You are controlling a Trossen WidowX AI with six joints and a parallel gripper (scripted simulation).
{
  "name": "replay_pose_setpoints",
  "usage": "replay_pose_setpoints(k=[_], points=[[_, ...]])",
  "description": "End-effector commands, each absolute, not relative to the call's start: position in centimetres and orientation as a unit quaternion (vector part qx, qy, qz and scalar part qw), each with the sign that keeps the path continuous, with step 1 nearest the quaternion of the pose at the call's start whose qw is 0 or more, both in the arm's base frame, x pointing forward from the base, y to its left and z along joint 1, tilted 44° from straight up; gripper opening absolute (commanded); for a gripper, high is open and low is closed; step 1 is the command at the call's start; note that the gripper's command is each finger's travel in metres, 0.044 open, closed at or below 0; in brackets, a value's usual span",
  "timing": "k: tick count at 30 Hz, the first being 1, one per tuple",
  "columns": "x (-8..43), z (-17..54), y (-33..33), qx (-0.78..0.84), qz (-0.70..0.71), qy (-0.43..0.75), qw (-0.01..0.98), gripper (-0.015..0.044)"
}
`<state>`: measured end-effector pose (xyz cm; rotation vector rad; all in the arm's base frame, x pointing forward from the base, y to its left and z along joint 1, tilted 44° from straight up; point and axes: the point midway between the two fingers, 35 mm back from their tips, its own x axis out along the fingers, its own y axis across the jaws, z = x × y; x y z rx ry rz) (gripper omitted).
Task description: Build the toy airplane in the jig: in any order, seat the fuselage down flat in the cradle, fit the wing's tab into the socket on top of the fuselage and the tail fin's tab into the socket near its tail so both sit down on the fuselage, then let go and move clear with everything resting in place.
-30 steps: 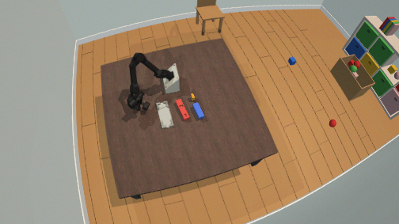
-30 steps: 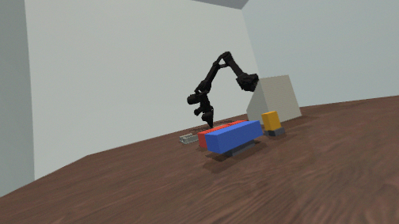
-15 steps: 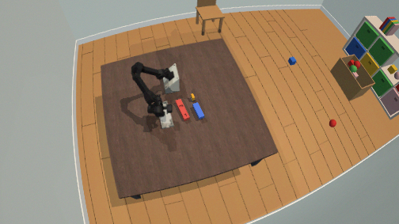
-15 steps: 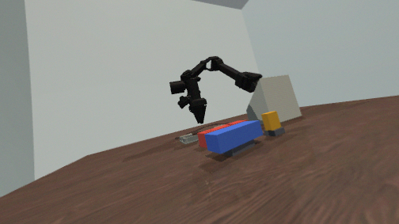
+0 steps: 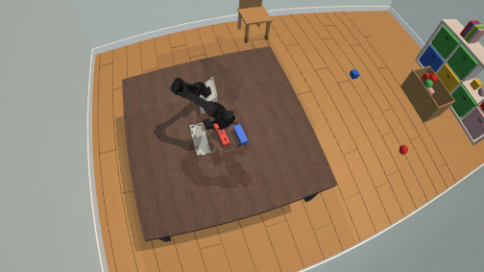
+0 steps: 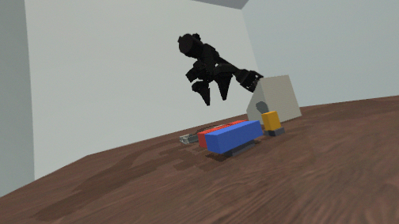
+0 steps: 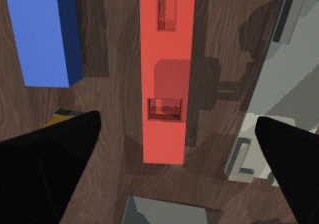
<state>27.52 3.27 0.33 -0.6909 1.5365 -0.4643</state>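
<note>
The red fuselage (image 5: 222, 136) (image 6: 202, 139) (image 7: 166, 65) lies below the gripper (image 5: 222, 126) (image 6: 216, 102) (image 7: 178, 121), its end socket in line between the spread fingertips in the wrist view, with nothing held between them. Beside the fuselage, on one side of the gripper, are the blue wing (image 5: 241, 135) (image 6: 233, 136) (image 7: 43, 45) and, partly behind a finger in the wrist view, the yellow tail fin (image 6: 271, 121) (image 7: 57, 120); on the other side lies the grey cradle (image 5: 200, 140) (image 6: 187, 138) (image 7: 286, 90), apart from the fuselage, all on the brown table (image 5: 278, 170) (image 6: 317, 164) (image 7: 116, 100).
</note>
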Motion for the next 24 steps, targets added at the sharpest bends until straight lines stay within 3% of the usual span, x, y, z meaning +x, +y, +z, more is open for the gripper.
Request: replay_pose_setpoints(k=[1, 7, 24], points=[[27.1, -0.1, 4.2, -0.31, -0.206, 0.676, 0.636, 0.044], [27.1, -3.7, 0.8, -0.31, -0.207, 0.676, 0.636, 0.044], [27.1, -5.2, -0.7, -0.311, -0.207, 0.675, 0.636, 0.044]])
